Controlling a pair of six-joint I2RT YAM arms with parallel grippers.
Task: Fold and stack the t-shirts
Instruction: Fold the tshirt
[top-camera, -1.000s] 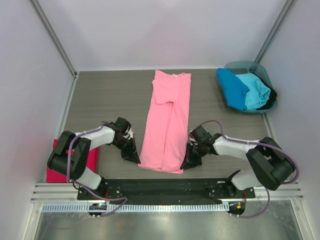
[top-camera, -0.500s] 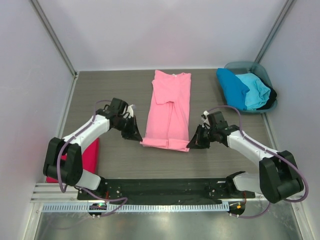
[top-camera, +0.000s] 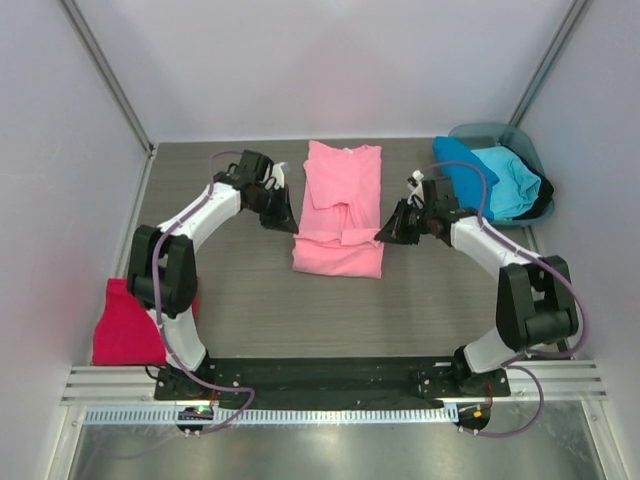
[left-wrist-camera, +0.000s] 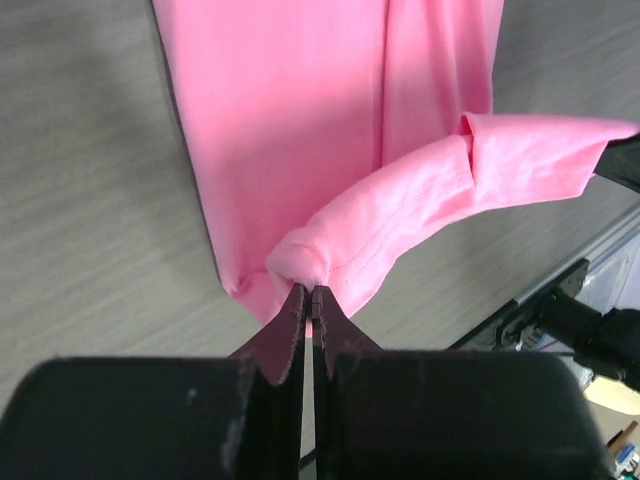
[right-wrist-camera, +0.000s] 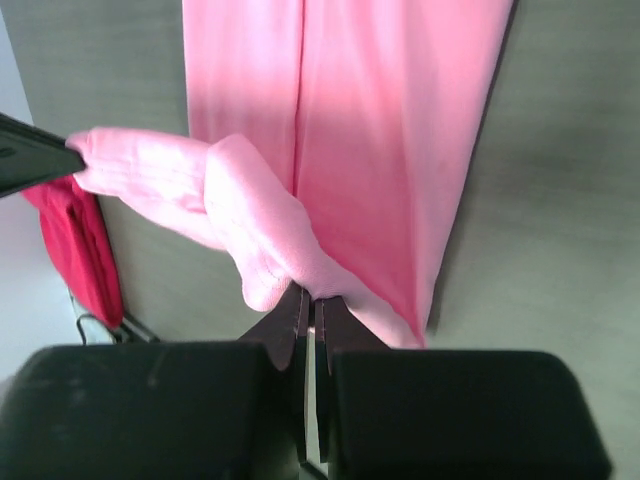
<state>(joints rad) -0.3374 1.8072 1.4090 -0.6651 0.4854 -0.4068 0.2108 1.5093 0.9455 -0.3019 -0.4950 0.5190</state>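
Overhead, the soft light pink short-sleeved t-shirt (top-camera: 340, 255) lies mid-table, near hem raised and doubled back over itself. My left gripper (top-camera: 286, 221) is at its left edge, my right gripper (top-camera: 386, 235) at its right. A crimson-magenta shirt (top-camera: 125, 325) lies near left. A blue shirt (top-camera: 465, 175) and a turquoise shirt (top-camera: 510, 180) fill the grey-teal round tub (top-camera: 500, 130) far right. Left wrist: my jaws are clamped on a bunched hem corner. Right wrist: my jaws are pinched on the other corner, the hem sagging between.

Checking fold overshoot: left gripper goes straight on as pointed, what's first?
Probably the pink t-shirt: the left gripper, jaws shut on its edge, points at the flat part ahead; the right gripper is farther across, depth unclear.
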